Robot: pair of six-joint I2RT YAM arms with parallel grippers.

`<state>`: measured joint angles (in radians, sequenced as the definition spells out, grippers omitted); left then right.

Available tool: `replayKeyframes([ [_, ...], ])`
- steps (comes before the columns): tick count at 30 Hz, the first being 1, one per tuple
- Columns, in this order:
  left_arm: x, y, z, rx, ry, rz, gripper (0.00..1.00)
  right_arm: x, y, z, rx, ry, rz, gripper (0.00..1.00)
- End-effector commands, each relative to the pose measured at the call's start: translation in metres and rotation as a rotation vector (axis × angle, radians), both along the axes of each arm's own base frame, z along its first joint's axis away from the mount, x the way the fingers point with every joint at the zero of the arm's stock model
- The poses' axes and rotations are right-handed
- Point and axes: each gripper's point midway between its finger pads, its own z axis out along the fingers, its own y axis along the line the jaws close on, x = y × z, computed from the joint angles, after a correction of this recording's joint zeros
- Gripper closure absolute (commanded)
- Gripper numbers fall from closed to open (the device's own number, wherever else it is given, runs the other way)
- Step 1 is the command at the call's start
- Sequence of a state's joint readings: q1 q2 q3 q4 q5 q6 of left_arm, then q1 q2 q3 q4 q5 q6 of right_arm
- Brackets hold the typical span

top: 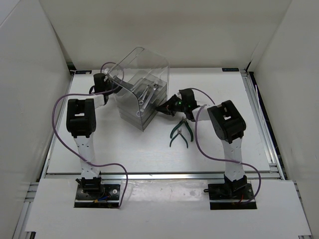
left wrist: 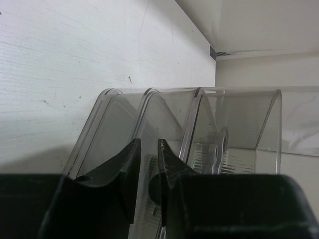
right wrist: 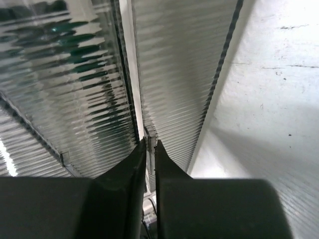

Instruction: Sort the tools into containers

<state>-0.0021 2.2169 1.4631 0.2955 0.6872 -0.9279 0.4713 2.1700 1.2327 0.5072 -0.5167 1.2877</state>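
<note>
**A:** How should the right gripper (right wrist: pixel 148 144) work the ribbed clear plastic drawer (right wrist: pixel 174 74) of the tall see-through plastic cabinet (top: pixel 154 67)?

**B:** Its fingers are pinched together on the drawer's thin front tab; it should draw straight out from the cabinet, level and slow; the left gripper (left wrist: pixel 148 149), nipped on the cabinet's back wall, apparently braces it.

**A:** And the count?

**B:** Two slim silver wrenches (top: pixel 144 93) lie inside the cabinet, up top; two pairs of green-handled pliers (top: pixel 179 132) lie on the white table (top: pixel 124 144), near the cabinet's front right; the screwdriver cannot be made out.
</note>
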Motion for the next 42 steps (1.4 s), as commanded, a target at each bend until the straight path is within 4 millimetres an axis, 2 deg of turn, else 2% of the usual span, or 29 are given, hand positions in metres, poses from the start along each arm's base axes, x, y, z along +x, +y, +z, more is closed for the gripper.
replayKeyframes([
  [1,-0.018,-0.017,0.044,-0.035,-0.065,-0.085,0.68,0.023,0.001,0.007,0.057,-0.1,-0.114,0.92],
  [2,-0.019,-0.018,0.044,-0.038,-0.064,-0.087,0.68,0.02,-0.003,0.002,0.054,-0.095,-0.129,0.94],
  [3,-0.02,-0.018,0.044,-0.037,-0.064,-0.088,0.68,0.024,-0.002,0.008,0.074,-0.121,-0.158,0.97],
  [5,-0.02,-0.018,0.043,-0.033,-0.064,-0.093,0.68,0.022,-0.005,0.002,0.083,-0.118,-0.18,0.98],
  [7,-0.022,-0.018,0.041,-0.029,-0.058,-0.094,0.67,0.023,-0.004,0.008,0.119,-0.13,-0.202,1.0],
  [13,-0.02,-0.017,0.039,-0.043,-0.05,-0.084,0.68,0.015,-0.014,0.0,0.076,-0.118,-0.23,1.0],
  [14,-0.02,-0.017,0.041,-0.049,-0.052,-0.083,0.68,0.016,-0.017,0.006,0.073,-0.128,-0.231,1.0],
  [16,-0.018,-0.016,0.04,-0.061,-0.05,-0.079,0.68,0.009,-0.025,0.002,0.055,-0.117,-0.231,1.0],
  [17,-0.017,-0.016,0.04,-0.061,-0.053,-0.08,0.67,0.011,-0.032,0.007,0.056,-0.123,-0.234,1.0],
  [18,-0.013,-0.002,0.039,-0.066,-0.047,-0.052,0.67,0.004,-0.036,0.001,0.044,-0.111,-0.23,1.0],
  [20,-0.011,0.004,0.036,-0.076,-0.042,-0.036,0.67,0.001,-0.045,0.007,0.04,-0.117,-0.23,1.0],
  [22,-0.007,0.013,0.038,-0.093,-0.042,-0.021,0.68,-0.008,-0.057,0.0,0.001,-0.116,-0.221,1.0],
  [23,-0.007,0.016,0.039,-0.094,-0.044,-0.018,0.67,-0.011,-0.06,0.006,-0.004,-0.128,-0.213,1.0],
  [25,-0.005,0.024,0.039,-0.098,-0.038,0.004,0.68,-0.02,-0.067,0.001,-0.042,-0.115,-0.198,1.0],
  [27,-0.004,0.027,0.04,-0.101,-0.042,0.007,0.67,-0.026,-0.072,0.005,-0.067,-0.139,-0.176,1.0],
  [29,-0.003,0.03,0.036,-0.104,-0.034,0.014,0.68,-0.035,-0.081,-0.005,-0.108,-0.106,-0.173,1.0],
  [30,-0.004,0.03,0.039,-0.105,-0.038,0.011,0.68,-0.038,-0.081,0.0,-0.11,-0.114,-0.168,1.0],
  [31,-0.004,0.03,0.038,-0.105,-0.037,0.011,0.68,-0.044,-0.086,-0.008,-0.127,-0.086,-0.17,1.0],
  [37,-0.008,0.029,0.035,-0.11,-0.019,0.013,0.68,-0.061,-0.095,-0.013,-0.169,-0.035,-0.133,1.0],
  [38,-0.009,0.029,0.033,-0.112,-0.015,0.012,0.68,-0.063,-0.096,-0.012,-0.177,-0.038,-0.124,0.99],
  [42,-0.013,0.029,0.034,-0.113,-0.011,0.015,0.68,-0.071,-0.1,-0.006,-0.198,-0.042,-0.089,0.77],
])
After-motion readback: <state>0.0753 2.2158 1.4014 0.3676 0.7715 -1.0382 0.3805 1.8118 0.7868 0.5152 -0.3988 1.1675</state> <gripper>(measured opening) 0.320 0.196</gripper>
